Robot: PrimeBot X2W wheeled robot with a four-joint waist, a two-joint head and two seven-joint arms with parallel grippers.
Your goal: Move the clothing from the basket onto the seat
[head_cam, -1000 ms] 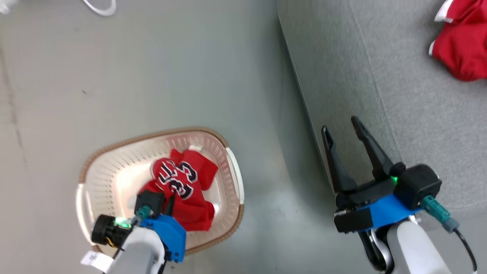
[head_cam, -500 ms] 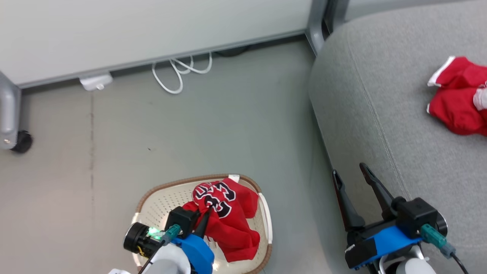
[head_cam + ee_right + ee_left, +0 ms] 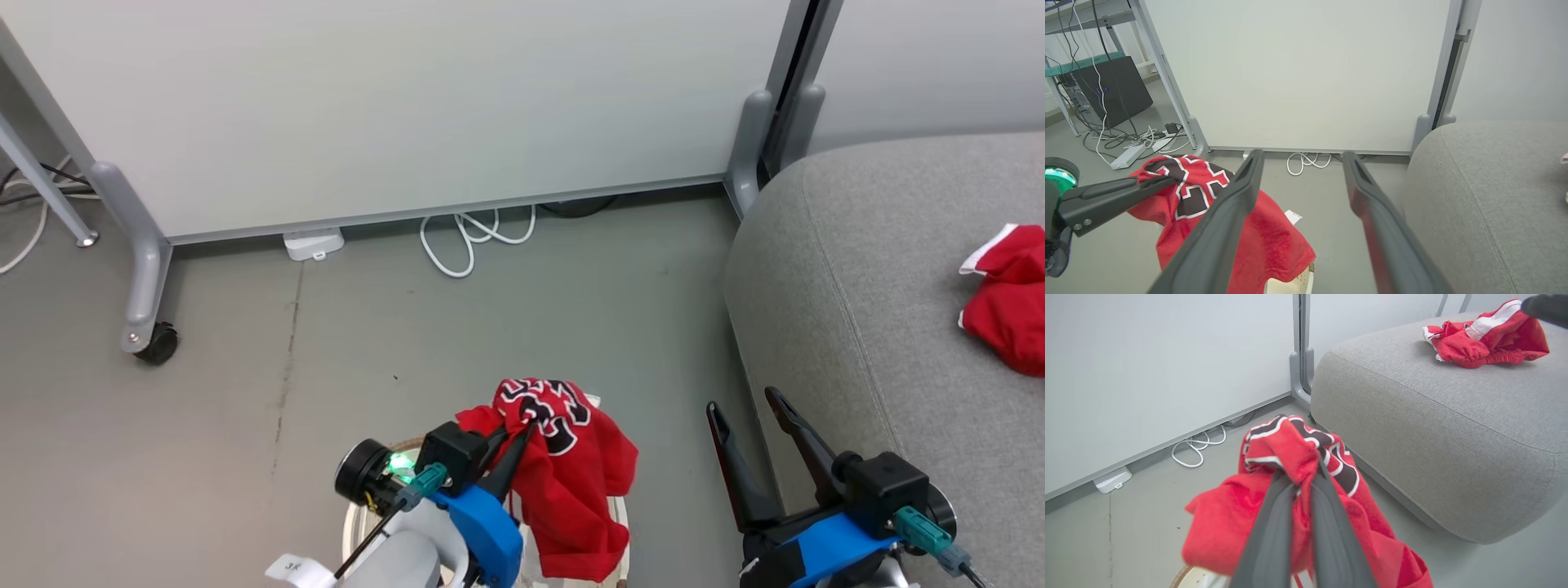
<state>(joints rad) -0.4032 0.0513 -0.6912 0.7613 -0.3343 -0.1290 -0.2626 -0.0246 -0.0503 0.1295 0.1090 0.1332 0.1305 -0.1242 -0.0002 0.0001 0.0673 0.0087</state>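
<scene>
Clothing (image 3: 571, 490) counts two pieces in head view: one lettered garment (image 3: 543, 408) pinched at its top by the left gripper (image 3: 522, 426), jaws pressed together on the fabric, hanging over the one basket (image 3: 353, 523) on the floor (image 3: 408, 327), and one trimmed garment (image 3: 1008, 314) lying on the one seat (image 3: 857, 327), with the right gripper (image 3: 741, 400) spread and empty beside the seat edge. Left wrist view: two dark fingers (image 3: 1265, 539) clamp the lettered garment, basket rim below, seat at right with the trimmed garment on top. Right wrist view: two spread fingers, lettered garment draping onto the basket at left, seat at right.
</scene>
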